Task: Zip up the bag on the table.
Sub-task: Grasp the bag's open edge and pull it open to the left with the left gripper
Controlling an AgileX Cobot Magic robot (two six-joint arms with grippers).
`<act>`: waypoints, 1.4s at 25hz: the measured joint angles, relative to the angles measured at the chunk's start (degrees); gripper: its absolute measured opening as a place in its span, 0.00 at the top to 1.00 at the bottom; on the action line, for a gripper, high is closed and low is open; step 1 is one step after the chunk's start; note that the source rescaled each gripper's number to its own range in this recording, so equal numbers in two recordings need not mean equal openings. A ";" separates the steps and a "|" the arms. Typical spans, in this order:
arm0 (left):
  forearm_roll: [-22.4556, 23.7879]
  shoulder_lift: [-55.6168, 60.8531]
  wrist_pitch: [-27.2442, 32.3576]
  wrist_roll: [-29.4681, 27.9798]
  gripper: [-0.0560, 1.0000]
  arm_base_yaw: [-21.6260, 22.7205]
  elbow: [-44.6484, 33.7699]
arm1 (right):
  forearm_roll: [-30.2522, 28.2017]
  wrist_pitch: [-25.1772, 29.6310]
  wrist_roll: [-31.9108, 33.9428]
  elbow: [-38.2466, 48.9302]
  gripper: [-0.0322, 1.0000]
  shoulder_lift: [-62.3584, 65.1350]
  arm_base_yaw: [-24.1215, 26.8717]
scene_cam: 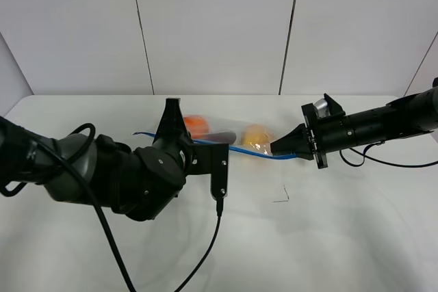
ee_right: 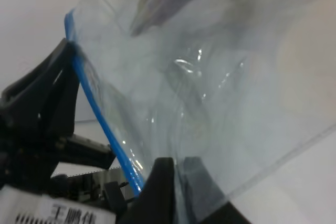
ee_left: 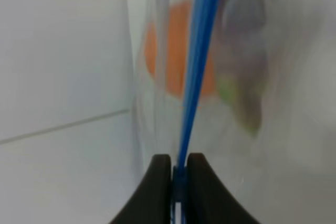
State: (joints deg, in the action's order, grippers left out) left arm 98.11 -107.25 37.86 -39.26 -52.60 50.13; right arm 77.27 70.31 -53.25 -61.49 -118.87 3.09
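Left gripper (ee_left: 178, 174) pinched tight on blue zipper strip (ee_left: 197, 66) | right gripper (scene_cam: 277, 149) clamped on bag's other end | bag (scene_cam: 239, 135) stretched between them, mid table (scene_cam: 342, 230) | zip: can't tell how much is sealed, guessing not finished

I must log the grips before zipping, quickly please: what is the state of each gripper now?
Left gripper: closed on the blue zipper strip of the bag.
Right gripper: closed on the bag, beside the strip.
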 joint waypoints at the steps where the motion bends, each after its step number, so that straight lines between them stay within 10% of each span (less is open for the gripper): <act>1: 0.00 0.00 0.08 0.00 0.95 0.50 -0.51 | -0.06 0.00 0.00 0.00 0.97 0.00 0.00; 35: -1.36 0.39 -0.07 0.11 0.95 11.50 -1.86 | -0.48 -0.23 0.00 0.00 0.97 0.00 0.00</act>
State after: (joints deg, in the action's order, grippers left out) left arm 96.75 -106.86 37.79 -39.15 -41.10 48.27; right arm 76.79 70.08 -53.25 -61.49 -118.87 3.09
